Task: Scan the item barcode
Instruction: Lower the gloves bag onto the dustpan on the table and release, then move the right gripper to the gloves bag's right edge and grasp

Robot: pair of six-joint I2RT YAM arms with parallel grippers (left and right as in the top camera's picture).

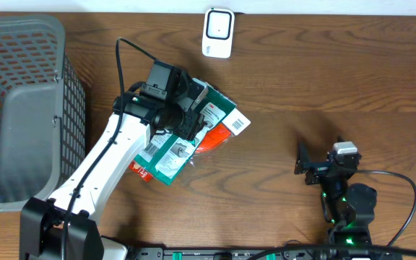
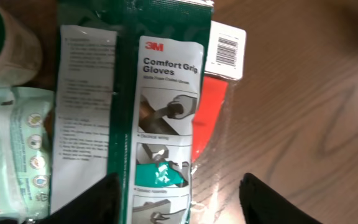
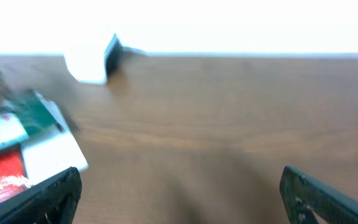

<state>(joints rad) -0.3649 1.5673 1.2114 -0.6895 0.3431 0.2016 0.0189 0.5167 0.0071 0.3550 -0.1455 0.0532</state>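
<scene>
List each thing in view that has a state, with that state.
gloves pack: flat on the table, barcode up.
left hand: open above the pack, gripping nothing.
right hand: open, empty.
white scanner: at the table's far edge, untouched.
basket: upright, at the table's left end.

Overhead, the left arm (image 1: 100, 159) hides the middle of the 3M Comfort Grip Gloves pack (image 1: 219, 115); the mesh basket (image 1: 20, 108) is cut off at the left edge; the right wrist view is blurred, the white scanner (image 3: 92, 62) a smear; the pack's white label (image 2: 82, 112) carries print too small to read.
</scene>
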